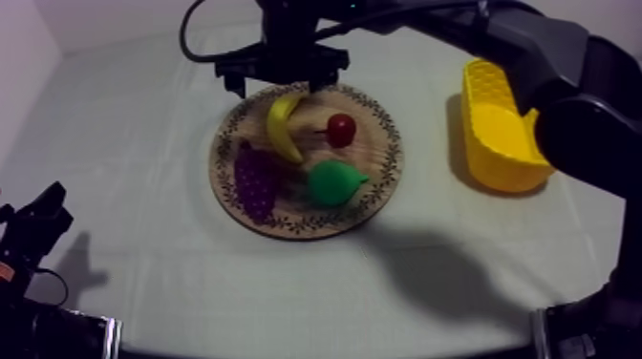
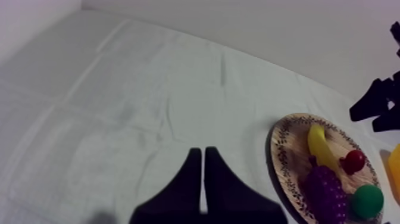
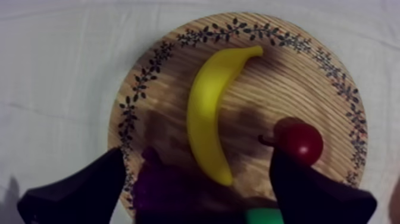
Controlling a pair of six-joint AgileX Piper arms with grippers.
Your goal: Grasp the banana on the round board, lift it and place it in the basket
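The yellow banana (image 1: 282, 124) (image 3: 208, 113) lies on the round wooden board (image 1: 382, 181) (image 3: 161, 89), at its far left part. My right gripper (image 1: 285, 81) (image 3: 199, 196) hangs open above the board's far edge, and its fingers (image 3: 83, 190) stand wide apart on either side of the banana without touching it. The yellow basket (image 1: 497, 129) stands on the cloth to the right of the board. My left gripper (image 1: 33, 224) (image 2: 204, 173) rests low at the table's left with its fingers together as a wedge, holding nothing.
Also on the board are purple grapes (image 1: 256, 181) (image 3: 161, 190), a green pear (image 1: 334, 181) and a small red fruit (image 1: 341, 128) (image 3: 300, 143). The left wrist view takes in the board (image 2: 286, 149), the banana (image 2: 321, 149) and my right gripper (image 2: 381, 104) beyond it.
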